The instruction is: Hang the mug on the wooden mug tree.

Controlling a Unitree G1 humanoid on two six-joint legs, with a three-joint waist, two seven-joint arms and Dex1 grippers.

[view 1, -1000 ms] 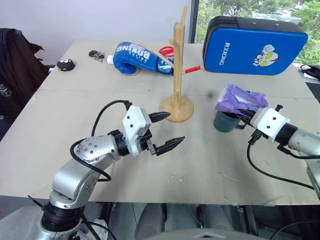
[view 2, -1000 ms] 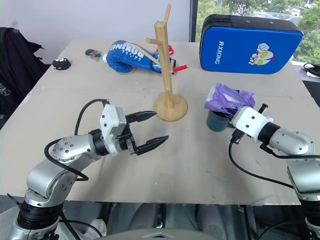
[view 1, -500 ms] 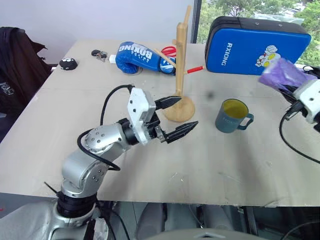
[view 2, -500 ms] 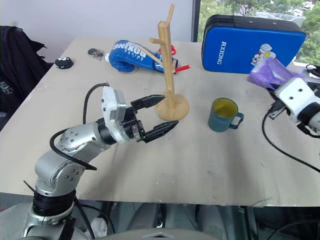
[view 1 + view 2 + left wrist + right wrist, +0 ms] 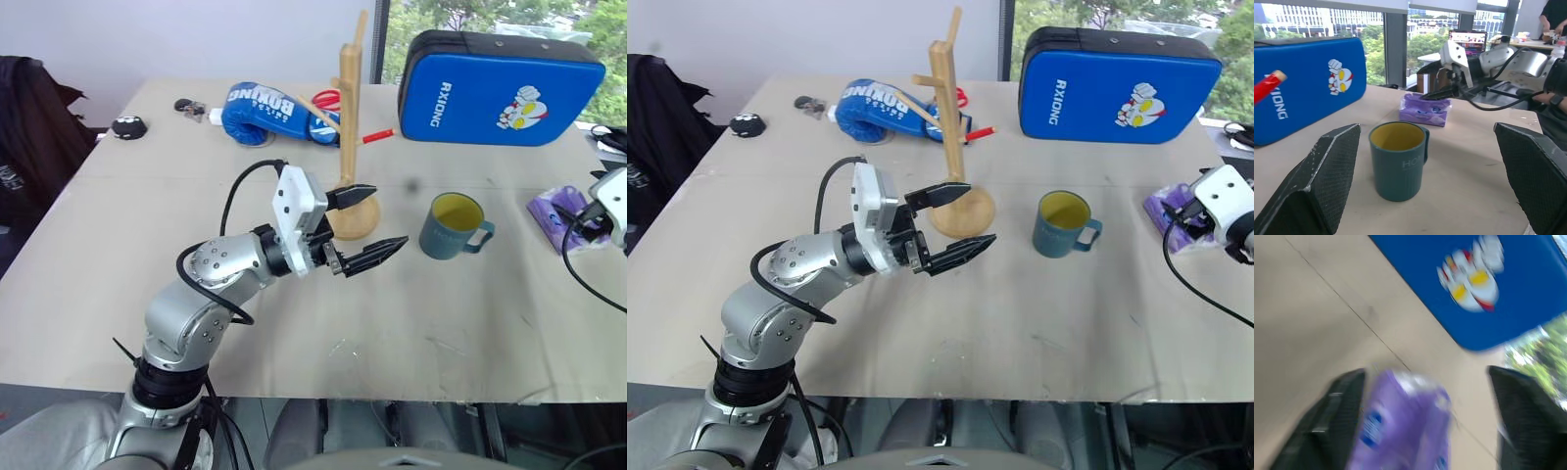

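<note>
On the table's right half stands the mug (image 5: 456, 226), one only, upright, teal-blue with a yellow inside, its loop handle turned toward the table's right edge. It stands free, with nothing in it and neither gripper touching it. Just to its left is the one wooden mug tree (image 5: 350, 137), an upright post on a round disc base, with thin pegs angling out near the top; no mug hangs on it. The left gripper (image 5: 374, 224) hovers between tree base and mug, in front of the base, pointing toward the mug, its two black fingers spread wide with nothing between them. In the left wrist view the mug (image 5: 1398, 159) sits centred between those fingers. To the mug's right, near the table edge, lies one purple packet (image 5: 558, 210) flat on the table (image 5: 294, 323). The right gripper (image 5: 1442, 91) is right over it, its two fingers wide apart either side of the packet in the right wrist view. Behind, at the table's far side, lie one blue boxing glove (image 5: 269, 113) and one blue strike pad (image 5: 500, 88).
</note>
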